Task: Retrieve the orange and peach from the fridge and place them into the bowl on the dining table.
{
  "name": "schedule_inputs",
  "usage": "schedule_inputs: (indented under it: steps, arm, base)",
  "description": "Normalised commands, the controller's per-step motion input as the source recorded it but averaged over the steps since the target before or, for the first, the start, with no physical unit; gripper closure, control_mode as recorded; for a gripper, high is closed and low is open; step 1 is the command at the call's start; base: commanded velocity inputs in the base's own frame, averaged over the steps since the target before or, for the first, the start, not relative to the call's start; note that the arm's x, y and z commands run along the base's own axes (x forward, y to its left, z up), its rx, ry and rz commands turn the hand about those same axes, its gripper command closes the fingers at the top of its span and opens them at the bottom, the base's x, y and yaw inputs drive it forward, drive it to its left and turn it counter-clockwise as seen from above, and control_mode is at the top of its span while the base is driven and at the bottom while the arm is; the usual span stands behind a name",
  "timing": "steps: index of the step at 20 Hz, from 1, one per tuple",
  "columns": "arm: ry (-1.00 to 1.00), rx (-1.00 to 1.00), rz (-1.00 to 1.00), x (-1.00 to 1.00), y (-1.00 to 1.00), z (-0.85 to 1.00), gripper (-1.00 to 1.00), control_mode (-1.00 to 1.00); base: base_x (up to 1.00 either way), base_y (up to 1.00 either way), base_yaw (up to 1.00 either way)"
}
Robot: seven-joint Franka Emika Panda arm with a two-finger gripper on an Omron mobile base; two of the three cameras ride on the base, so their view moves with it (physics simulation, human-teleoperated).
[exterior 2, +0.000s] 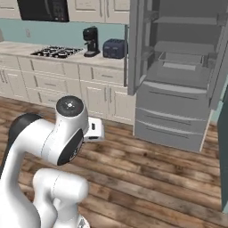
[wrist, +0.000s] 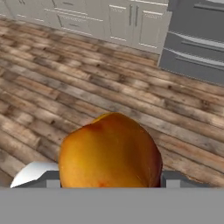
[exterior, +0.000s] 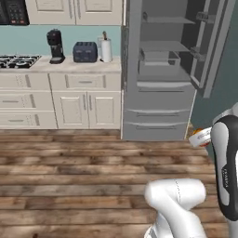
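A: Start with the left base view. What stands around the fridge (exterior: 160,69)?

B: Its doors hang open, grey shelves bare inside, drawers below. Left of the fridge runs the wall counter (exterior: 60,65) with a coffee machine (exterior: 56,45), a toaster (exterior: 85,51) and a paper towel roll (exterior: 106,49). Well in front of the fridge, to the right, a small patch of orange, the peach (exterior: 199,132), peeks out beside the arm's white wrist, above the wooden floor (exterior: 93,167).

A: And the right base view?

B: The fridge (exterior 2: 178,84) again, doors open, with the stove (exterior 2: 57,51), the coffee machine (exterior 2: 91,41) and the toaster (exterior 2: 114,48) on the counter to its left. The arm folds low, well in front of the fridge.

A: The hand view, then. How do the jaws stand?

B: The gripper (wrist: 109,181) pinches the peach (wrist: 109,151): a yellow-orange fruit with a reddish blush sits between the two dark tips, which press its sides. Beyond it lie the floor planks, and farther off the fridge's lower drawers (wrist: 197,39), with cream cabinet doors (wrist: 131,22) just left of them.
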Motion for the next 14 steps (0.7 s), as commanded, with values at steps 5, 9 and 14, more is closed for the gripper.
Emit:
schedule_inputs:
  steps: [5,9,14]
  arm:
    - [0.0,0.0,0.0,0.0,0.0,0.0,1.0,1.0]
    - [0.0,0.0,0.0,0.0,0.0,0.0,1.0,1.0]
    - [0.0,0.0,0.0,0.0,0.0,0.0,1.0,1.0]
  base:
    - [-1.0,0.67,0.05]
    - [-1.0,0.75,0.04]
    - [-1.0,0.79,0.04]
